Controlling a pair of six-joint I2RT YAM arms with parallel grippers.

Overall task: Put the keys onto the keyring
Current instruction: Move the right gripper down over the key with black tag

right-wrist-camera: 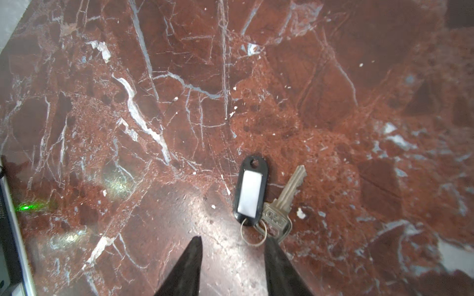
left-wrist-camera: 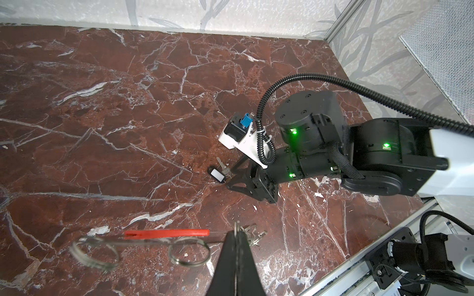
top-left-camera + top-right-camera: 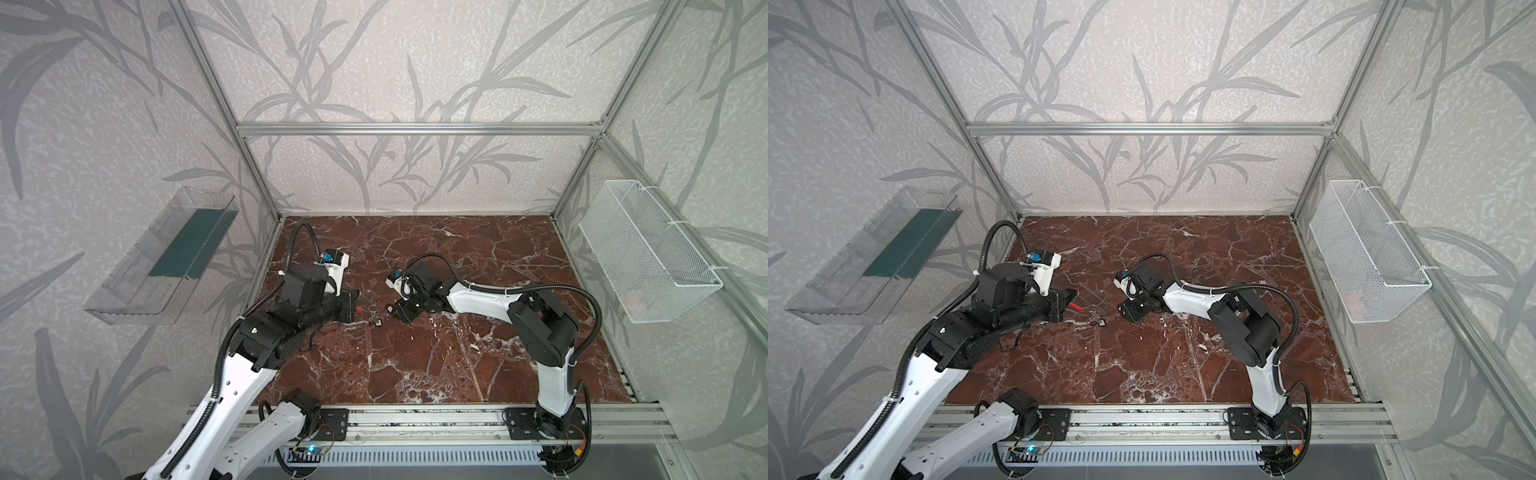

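In the left wrist view my left gripper [image 2: 237, 230] is shut on the keyring's thin metal band. The keyring [image 2: 166, 232] shows edge-on, with its red segment and two small loops [image 2: 189, 251] hanging off it. A silvery bunch of keys [image 2: 252, 237] hangs just behind the fingertips. In both top views the red segment [image 3: 358, 309] [image 3: 1076, 306] and the bunch [image 3: 376, 318] [image 3: 1098, 319] lie between the two arms. My right gripper [image 1: 233, 241] stands open low over the marble. A single key [image 1: 284, 202] with a black tag [image 1: 250, 192] lies just ahead of it. The key's small split ring [image 1: 254, 233] lies near one fingertip.
The floor is dark red marble [image 3: 436, 353]. A clear plastic tray [image 3: 166, 257] hangs on the left wall and a white mesh basket [image 3: 648, 249] on the right wall. An aluminium rail [image 3: 415, 419] carrying both arm bases runs along the front edge.
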